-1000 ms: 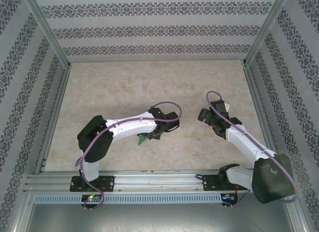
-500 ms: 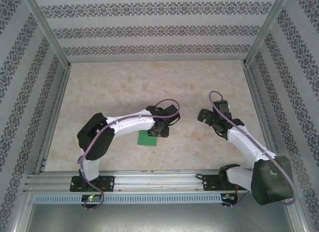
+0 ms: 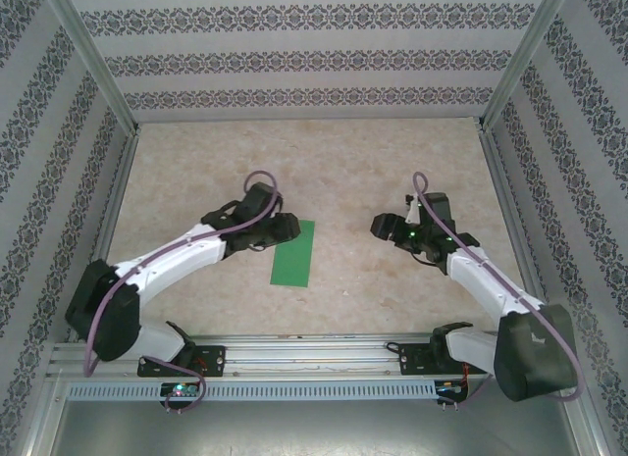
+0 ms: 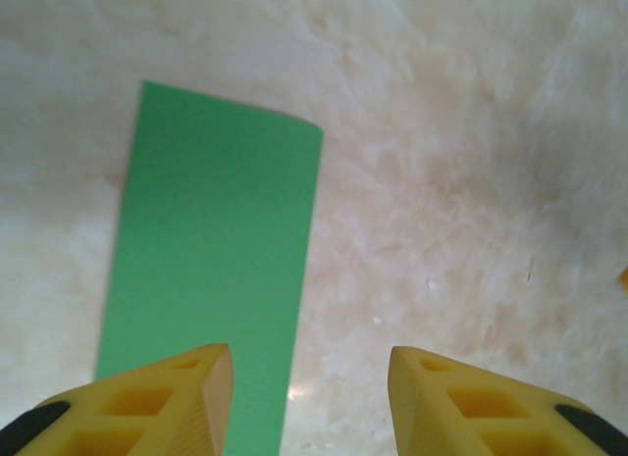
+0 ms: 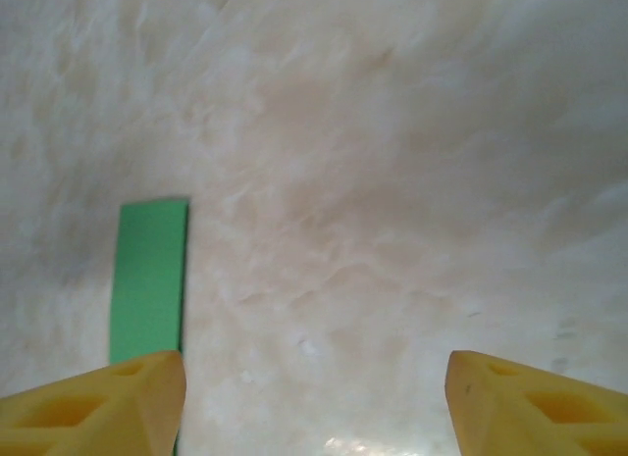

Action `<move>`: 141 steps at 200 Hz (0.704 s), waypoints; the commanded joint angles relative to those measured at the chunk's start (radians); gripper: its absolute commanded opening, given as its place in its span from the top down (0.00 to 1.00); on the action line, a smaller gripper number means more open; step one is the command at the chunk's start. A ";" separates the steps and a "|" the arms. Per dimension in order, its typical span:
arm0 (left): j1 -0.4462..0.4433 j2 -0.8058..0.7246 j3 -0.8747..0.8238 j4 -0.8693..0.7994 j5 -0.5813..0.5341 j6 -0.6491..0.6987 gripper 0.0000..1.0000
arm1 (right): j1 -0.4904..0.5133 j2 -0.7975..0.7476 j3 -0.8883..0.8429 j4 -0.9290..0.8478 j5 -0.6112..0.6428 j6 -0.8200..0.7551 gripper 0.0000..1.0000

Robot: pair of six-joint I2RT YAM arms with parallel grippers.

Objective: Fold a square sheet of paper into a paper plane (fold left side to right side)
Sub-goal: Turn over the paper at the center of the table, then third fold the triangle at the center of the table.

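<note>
The green sheet of paper (image 3: 293, 253) lies flat on the table as a narrow upright rectangle, half a square wide, with no pointed shape. My left gripper (image 3: 279, 229) hovers at its upper left edge. In the left wrist view the paper (image 4: 211, 250) spreads under the left finger (image 4: 186, 397), and the left gripper (image 4: 311, 378) is open with nothing between its jaws. My right gripper (image 3: 384, 227) hangs to the right of the paper, well apart from it. In the right wrist view it (image 5: 314, 387) is wide open and empty, with the paper (image 5: 149, 275) a thin green strip at the far left.
The marbled beige tabletop (image 3: 324, 172) is fenced by patterned walls and aluminium posts (image 3: 94, 78). A metal rail (image 3: 314, 353) runs along the near edge by the arm bases. Bare table lies beyond and between both grippers.
My left arm has swung back to the left off the paper and its gripper has opened, uncovering the whole green strip. The right gripper has moved slightly left and narrowed a little.
</note>
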 commanded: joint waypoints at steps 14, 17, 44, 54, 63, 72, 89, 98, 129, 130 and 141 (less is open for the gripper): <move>0.122 -0.117 -0.190 0.283 0.130 -0.001 0.54 | 0.143 0.122 0.052 0.092 -0.104 0.083 0.42; 0.134 -0.125 -0.202 0.302 0.141 -0.004 0.54 | 0.158 0.136 0.059 0.099 -0.104 0.089 0.43; 0.211 -0.166 -0.312 0.440 0.229 -0.031 0.54 | 0.269 0.269 0.114 0.164 -0.126 0.139 0.60; 0.230 -0.167 -0.332 0.458 0.251 -0.030 0.55 | 0.299 0.319 0.139 0.177 -0.143 0.152 0.67; 0.243 -0.162 -0.341 0.456 0.260 -0.026 0.55 | 0.325 0.366 0.160 0.185 -0.152 0.163 0.73; 0.253 -0.155 -0.350 0.465 0.268 -0.025 0.55 | 0.346 0.405 0.177 0.197 -0.160 0.175 0.80; 0.269 -0.138 -0.366 0.485 0.290 -0.023 0.56 | 0.376 0.463 0.199 0.221 -0.159 0.203 0.92; 0.272 -0.128 -0.368 0.492 0.298 -0.019 0.57 | 0.387 0.483 0.206 0.235 -0.156 0.214 0.95; 0.276 -0.091 -0.356 0.479 0.314 0.004 0.58 | 0.405 0.546 0.232 0.241 -0.151 0.232 1.00; 0.276 -0.090 -0.355 0.478 0.314 0.004 0.58 | 0.405 0.548 0.233 0.241 -0.152 0.232 1.00; 0.276 -0.080 -0.346 0.464 0.317 0.016 0.58 | 0.409 0.568 0.244 0.242 -0.162 0.232 1.00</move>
